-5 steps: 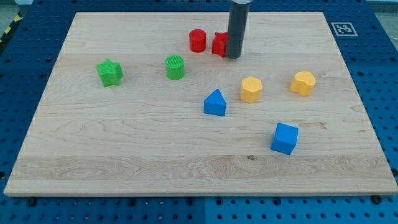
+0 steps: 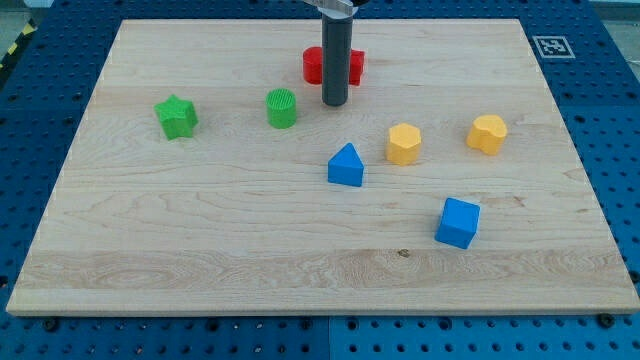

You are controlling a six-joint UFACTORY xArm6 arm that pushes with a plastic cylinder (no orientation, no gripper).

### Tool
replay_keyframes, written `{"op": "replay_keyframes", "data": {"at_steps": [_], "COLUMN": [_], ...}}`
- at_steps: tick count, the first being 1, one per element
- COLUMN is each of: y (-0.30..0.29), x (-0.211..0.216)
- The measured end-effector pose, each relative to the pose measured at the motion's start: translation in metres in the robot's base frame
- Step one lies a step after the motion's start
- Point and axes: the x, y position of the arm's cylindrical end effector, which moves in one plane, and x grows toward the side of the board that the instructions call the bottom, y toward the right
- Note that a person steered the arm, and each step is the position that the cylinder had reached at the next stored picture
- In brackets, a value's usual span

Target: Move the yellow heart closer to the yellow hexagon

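Light wooden board (image 2: 200, 230) lies on a blue perforated table (image 2: 40, 110); a black-and-white marker tag (image 2: 552, 46) sits at the board's top right corner. No containers anywhere, blocks lie loose on the wood.

My tip (image 2: 334, 104) rests on the board near the view's top centre, just below two red blocks: red cylinder (image 2: 313, 66) to the rod's left, another red block (image 2: 355, 64) peeking out at its right, shape unclear since the rod hides part of it. The tip is a bare rod end, nothing held, and whether it touches a red block cannot be told.

Green cylinder (image 2: 282, 108) is just left of the tip; green star (image 2: 177, 116) further left.

Yellow heart (image 2: 488, 133) is at the view's right, apart from the yellow hexagon (image 2: 404, 143), which sits to its left. Both are well away from the tip.

Blue triangular block (image 2: 346, 165) is just left of the hexagon. Blue cube (image 2: 458, 222) lies below the two yellow blocks.
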Motion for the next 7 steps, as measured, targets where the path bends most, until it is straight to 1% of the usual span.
{"op": "replay_keyframes", "data": {"at_steps": [5, 7], "y": [0.004, 0.057], "x": [0.001, 0.003]}}
